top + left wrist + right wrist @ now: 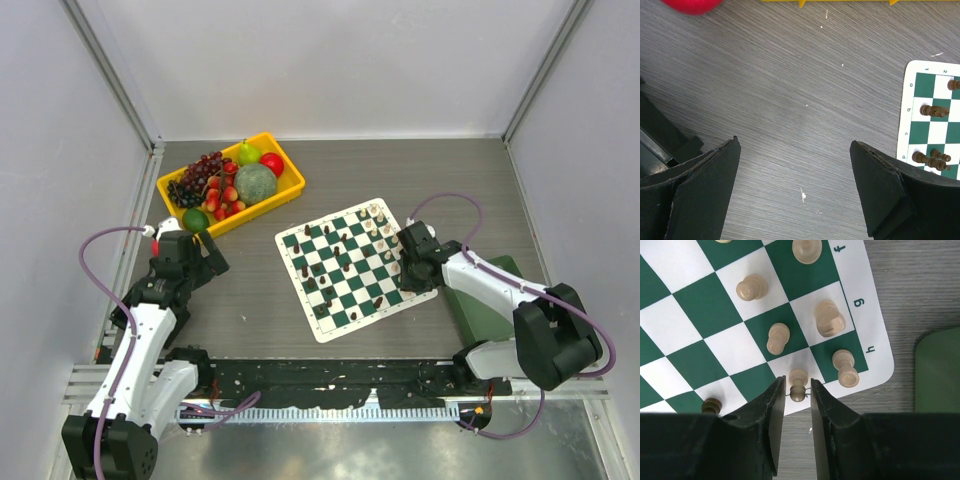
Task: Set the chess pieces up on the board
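Over the h-file corner of the board (882,360), the right arm reaches in low from the table's right side with its wrist pointing down. The right gripper (798,388) has its fingers only slightly parted, a sliver clear on each side of an upright cream pawn (798,376) at the board's edge. The left gripper (795,150) hangs wide open and empty above the table (790,75), near the board's other side.

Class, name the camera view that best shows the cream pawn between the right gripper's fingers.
Right wrist view: the cream pawn stands large between the fingers of the right gripper at the board edge. In the top external view it is too tiny to pick out; the left wrist view misses it.
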Tool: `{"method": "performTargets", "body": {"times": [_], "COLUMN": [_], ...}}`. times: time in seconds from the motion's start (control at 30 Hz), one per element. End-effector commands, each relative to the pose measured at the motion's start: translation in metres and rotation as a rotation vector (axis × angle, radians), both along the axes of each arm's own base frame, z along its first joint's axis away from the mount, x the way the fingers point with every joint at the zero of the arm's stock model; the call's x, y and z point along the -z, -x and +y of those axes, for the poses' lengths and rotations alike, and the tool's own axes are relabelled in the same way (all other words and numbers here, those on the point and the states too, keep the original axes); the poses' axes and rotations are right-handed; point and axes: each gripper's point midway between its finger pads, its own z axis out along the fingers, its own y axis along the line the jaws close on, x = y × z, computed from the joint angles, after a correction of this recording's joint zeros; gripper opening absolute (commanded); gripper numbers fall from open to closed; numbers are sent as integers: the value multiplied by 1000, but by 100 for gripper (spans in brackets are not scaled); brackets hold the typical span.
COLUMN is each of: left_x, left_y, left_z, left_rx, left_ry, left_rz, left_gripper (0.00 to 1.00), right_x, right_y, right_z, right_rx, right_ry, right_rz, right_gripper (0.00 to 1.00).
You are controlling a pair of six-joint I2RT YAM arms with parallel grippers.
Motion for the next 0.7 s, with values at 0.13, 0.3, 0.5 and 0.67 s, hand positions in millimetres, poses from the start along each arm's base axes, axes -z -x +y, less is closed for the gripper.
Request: {"method": "performTargets", "body": {"times": [0.13,0.3,0.5,0.67], "left_x": [-9,-7,-9,-11], "left_y": [-9,-10,-12,-9], "left_z": [1,1,1,6], "left_rx": [-2,-3,1,-5], "left_ry": [1,0,-7,-36], "left_rz": [-48,-46,-35,-32], "left_gripper": [99,99,99,99], "right_x": [-34,-63,-80,-85], "right_y": [-19,-27,-37,-49], "right_z": [6,13,24,36], "right_rx": [-17,-48,-77,-98], "right_ry": [-34,-72,-114,-147], "right_rz": [-104,-172,-218,-229], "right_gripper": [38,43,51,51]}}
